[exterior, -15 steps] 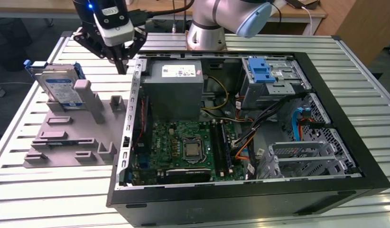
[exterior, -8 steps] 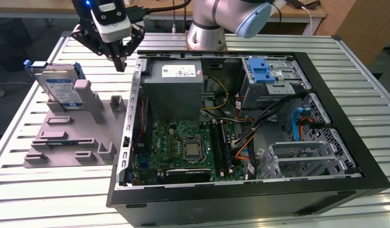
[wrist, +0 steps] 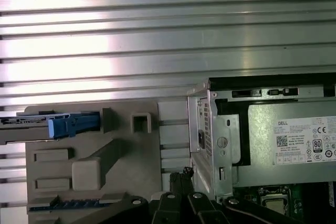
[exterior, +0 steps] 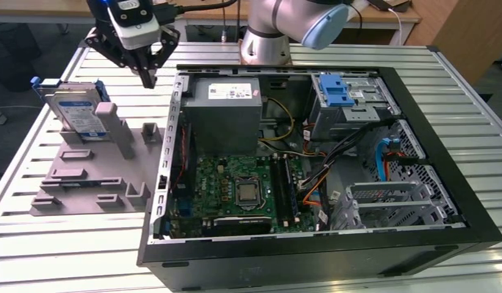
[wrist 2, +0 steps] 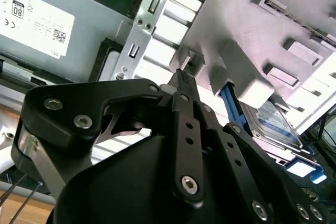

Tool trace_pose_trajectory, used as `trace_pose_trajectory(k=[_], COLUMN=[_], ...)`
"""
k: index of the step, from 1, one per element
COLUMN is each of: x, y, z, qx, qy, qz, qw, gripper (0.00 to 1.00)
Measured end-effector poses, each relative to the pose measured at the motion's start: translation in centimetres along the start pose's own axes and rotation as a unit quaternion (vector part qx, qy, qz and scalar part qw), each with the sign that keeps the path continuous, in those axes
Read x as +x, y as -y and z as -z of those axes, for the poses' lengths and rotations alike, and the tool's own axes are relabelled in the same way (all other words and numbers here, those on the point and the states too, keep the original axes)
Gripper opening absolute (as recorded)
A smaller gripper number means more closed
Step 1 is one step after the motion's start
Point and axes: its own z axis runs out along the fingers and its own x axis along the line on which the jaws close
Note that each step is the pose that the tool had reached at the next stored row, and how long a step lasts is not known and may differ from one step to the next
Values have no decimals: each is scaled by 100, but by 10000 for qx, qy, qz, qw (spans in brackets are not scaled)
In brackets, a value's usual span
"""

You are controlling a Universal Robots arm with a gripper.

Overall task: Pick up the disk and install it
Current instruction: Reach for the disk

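The disk (exterior: 76,111), silver with a white-and-blue label and a blue carrier frame, stands on edge in a grey holder (exterior: 92,165) on the table at the exterior view's left. The first wrist view catches the disk (wrist: 73,124) edge-on, and in the second wrist view the disk (wrist 2: 275,121) shows behind the holder's posts. My gripper (exterior: 146,80) hangs above the table between the holder and the open computer case (exterior: 316,171), to the exterior view's right of the disk and apart from it. Its fingers (wrist 2: 181,77) meet at the tips with nothing between them; the gripper (wrist: 181,174) is also low in the first wrist view.
The case lies open with a grey power-supply box (exterior: 226,113), a motherboard (exterior: 239,192), cables, and a drive cage with a blue bracket (exterior: 336,91). The slatted metal table (exterior: 72,244) runs around it. The arm's base (exterior: 263,43) stands behind the case.
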Motion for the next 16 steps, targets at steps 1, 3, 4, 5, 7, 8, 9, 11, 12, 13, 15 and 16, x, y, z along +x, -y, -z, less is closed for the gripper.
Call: trace_pose_trajectory(k=[1,3,4,5,7,8,9,11,12,13,15,16], x=[23,72,96,121,161,175,189,210,223,237,269,286], y=[-7,-17,-20,-22,-24,-25,-26,-27,-27,-27,-28,-28], z=[0,1,1,1,1,1,1,1,1,1,1,1], qx=[0,0,0,0,0,0,0,0,0,0,0,0], qy=[0,0,0,0,0,0,0,0,0,0,0,0], qz=[0,-1,-1,-1,-1,0,0,-1,-1,0,-1,-1], qw=[10000,10000,10000,10000,10000,10000,10000,10000,10000,10000,10000,10000], gripper=[11,11,11,11,11,11,11,11,11,11,11,11])
